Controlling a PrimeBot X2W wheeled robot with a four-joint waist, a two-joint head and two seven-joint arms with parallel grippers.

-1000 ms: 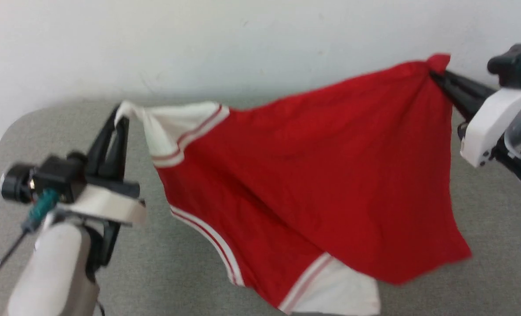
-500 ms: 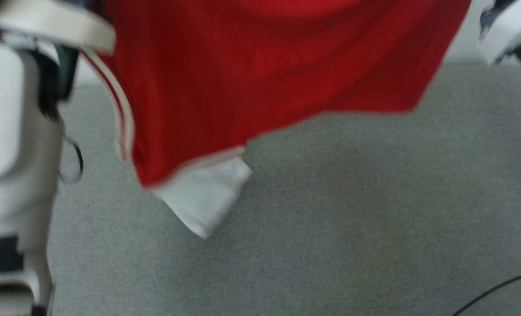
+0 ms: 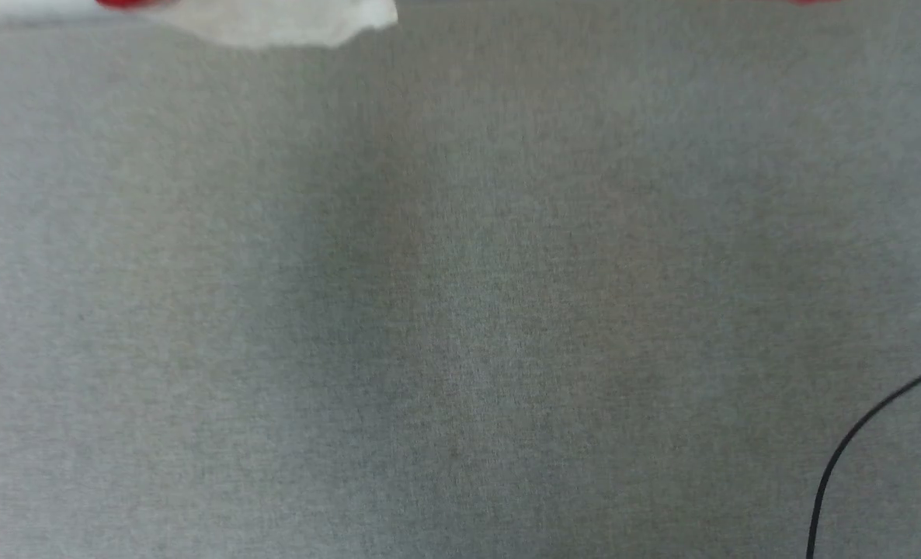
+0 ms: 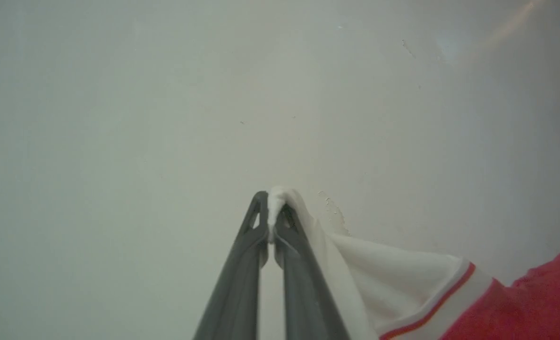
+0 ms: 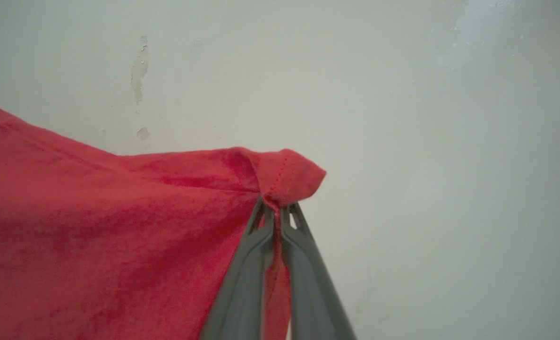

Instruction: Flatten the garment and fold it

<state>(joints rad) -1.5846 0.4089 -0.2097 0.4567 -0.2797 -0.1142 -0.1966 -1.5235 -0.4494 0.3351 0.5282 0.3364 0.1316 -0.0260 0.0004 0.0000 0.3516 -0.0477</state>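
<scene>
Gripping garment (image 5: 96,236): left claw (image 4: 273,210), right claw (image 5: 276,211)

Below me I see a grey woven surface (image 3: 460,310) and a black cable (image 3: 849,436); ahead, a pale wall (image 5: 450,141) with chipped paint (image 5: 138,75)

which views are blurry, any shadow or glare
Head view: soft, faint shadow band on the grey surface, garment blurred at top edge. Left wrist view: left hand blurred near the bottom, faint glare streak upper right. Right wrist view: right hand smeared near the bottom.
</scene>
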